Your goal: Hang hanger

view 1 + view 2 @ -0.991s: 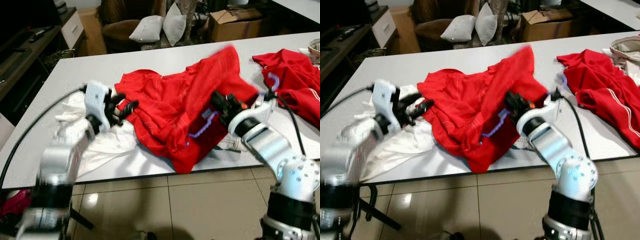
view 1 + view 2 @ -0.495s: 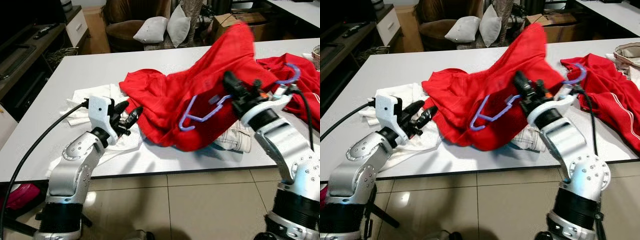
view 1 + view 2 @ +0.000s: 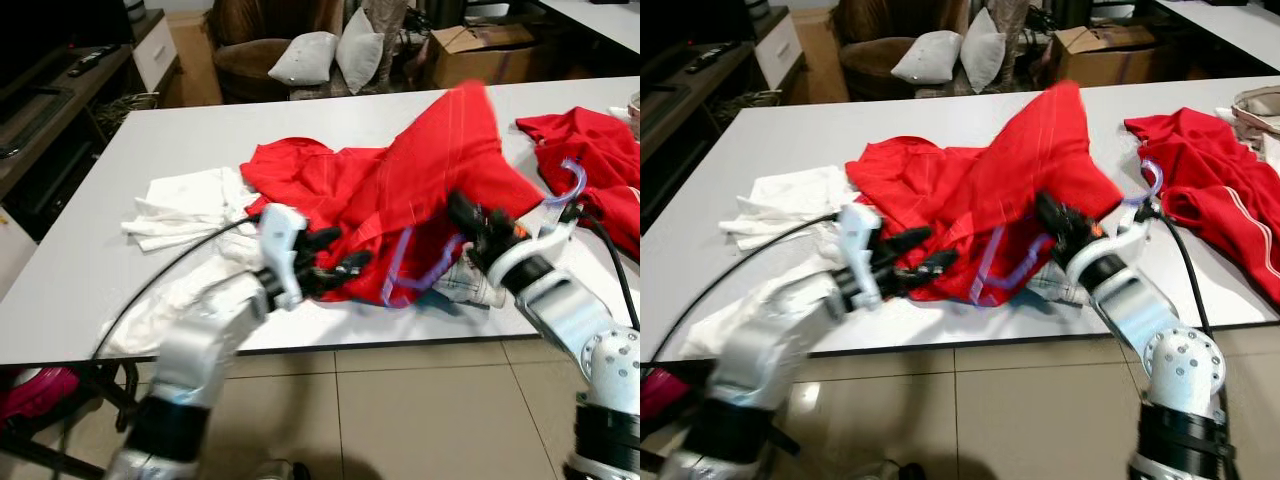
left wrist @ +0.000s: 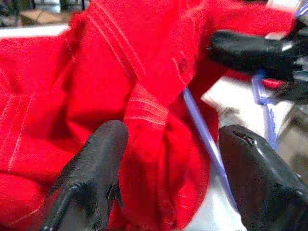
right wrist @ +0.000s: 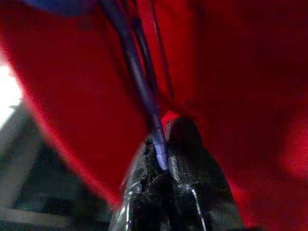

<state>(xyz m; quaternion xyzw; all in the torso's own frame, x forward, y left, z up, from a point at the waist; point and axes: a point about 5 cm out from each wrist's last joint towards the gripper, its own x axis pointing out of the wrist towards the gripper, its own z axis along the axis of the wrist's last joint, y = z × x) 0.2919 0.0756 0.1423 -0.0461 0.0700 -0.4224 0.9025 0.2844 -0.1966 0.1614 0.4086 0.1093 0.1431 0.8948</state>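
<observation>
Early days on this one. Right gripper (image 5: pixel 161 159) has its fingers pinched on the purple hanger (image 3: pixel 410 275), tangled in the red shirt (image 3: pixel 400 190) mid-frame on the worktop (image 3: pixel 90 250). Left gripper (image 4: pixel 168 163) spread wide at the hem. Nothing's hung yet.

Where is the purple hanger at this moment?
The purple hanger lies at the table's front edge, partly inside the red shirt, gripped by the right claw, with the open left claw just beside it.
</observation>
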